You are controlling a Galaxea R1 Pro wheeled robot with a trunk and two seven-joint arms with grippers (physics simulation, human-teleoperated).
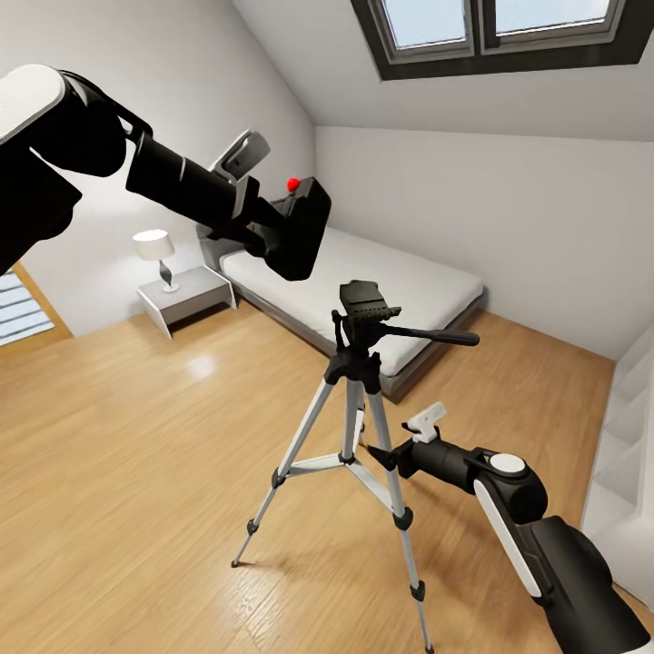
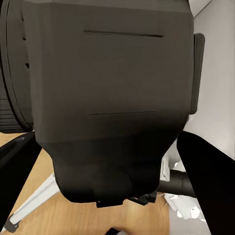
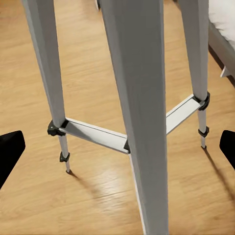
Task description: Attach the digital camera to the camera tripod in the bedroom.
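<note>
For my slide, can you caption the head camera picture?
Left gripper holds the digital camera above the camera tripod near the bed.

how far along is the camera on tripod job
Done: the left end effector has the digital camera picked up and raised. In hand: it hangs above and left of the camera tripod head. The open right end effector is beside a tripod leg. Left: seating the camera on the head.

Lamp on white nightstand beside bed; skylight overhead.
</note>
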